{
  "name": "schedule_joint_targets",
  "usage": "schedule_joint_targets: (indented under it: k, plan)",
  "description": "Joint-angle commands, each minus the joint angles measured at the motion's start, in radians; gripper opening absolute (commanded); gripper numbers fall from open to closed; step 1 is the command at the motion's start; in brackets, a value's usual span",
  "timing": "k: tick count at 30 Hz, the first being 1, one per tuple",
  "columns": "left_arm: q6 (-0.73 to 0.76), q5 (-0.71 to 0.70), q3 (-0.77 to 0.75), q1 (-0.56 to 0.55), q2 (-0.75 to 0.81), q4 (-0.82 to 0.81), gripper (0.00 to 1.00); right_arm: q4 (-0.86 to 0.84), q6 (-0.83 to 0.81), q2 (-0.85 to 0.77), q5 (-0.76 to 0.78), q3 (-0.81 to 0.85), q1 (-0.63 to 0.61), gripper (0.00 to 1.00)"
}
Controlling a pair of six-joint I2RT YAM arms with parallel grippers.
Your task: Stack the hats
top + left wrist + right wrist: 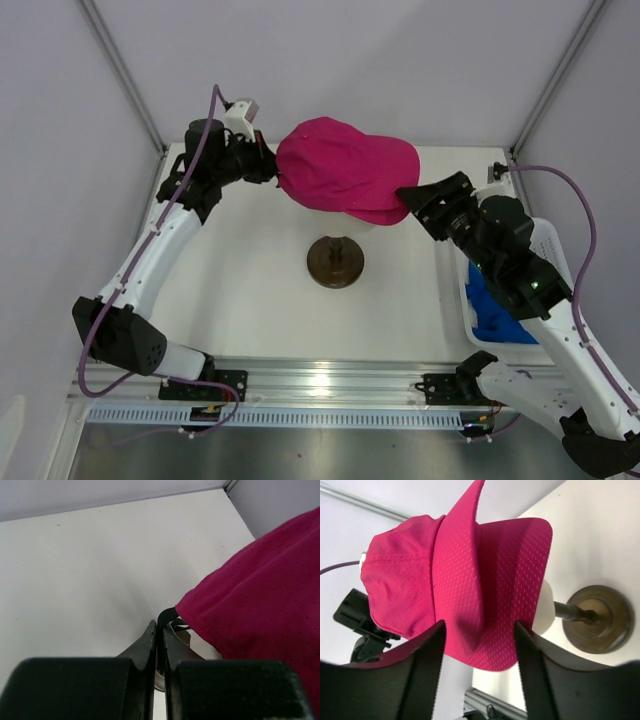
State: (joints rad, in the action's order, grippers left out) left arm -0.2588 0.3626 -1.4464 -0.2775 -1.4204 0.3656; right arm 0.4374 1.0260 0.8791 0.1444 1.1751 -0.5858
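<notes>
A magenta-pink hat (pixel 345 175) hangs in the air above the dark round stand (pixel 335 262). My left gripper (pixel 272 168) is shut on the black strap at the hat's back (pixel 167 616), and pink cloth (pixel 260 605) fills the right of the left wrist view. My right gripper (pixel 407 200) is open at the brim. In the right wrist view the brim (pixel 495 605) hangs between the spread fingers (pixel 427 650) of that gripper (pixel 480 632). Blue hats (pixel 497 312) lie in the basket on the right.
A cream mannequin head (pixel 546 612) on a dark post and round base (pixel 594 619) stands mid-table, mostly hidden under the pink hat. A white basket (pixel 466 300) sits at the table's right edge under my right arm. Grey walls enclose the back and sides.
</notes>
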Motion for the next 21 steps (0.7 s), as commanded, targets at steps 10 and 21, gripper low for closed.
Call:
schedule_joint_targets:
  k: [10,21]
  plan:
    - [0.072,-0.045,-0.089,-0.003,0.008,0.032,0.10,0.011,-0.199,0.081,-0.029,0.227,0.136,0.66]
    - [0.084,-0.056,-0.103,-0.020,0.008,0.052,0.11,-0.022,-0.150,0.222,-0.296,0.248,0.239,0.62]
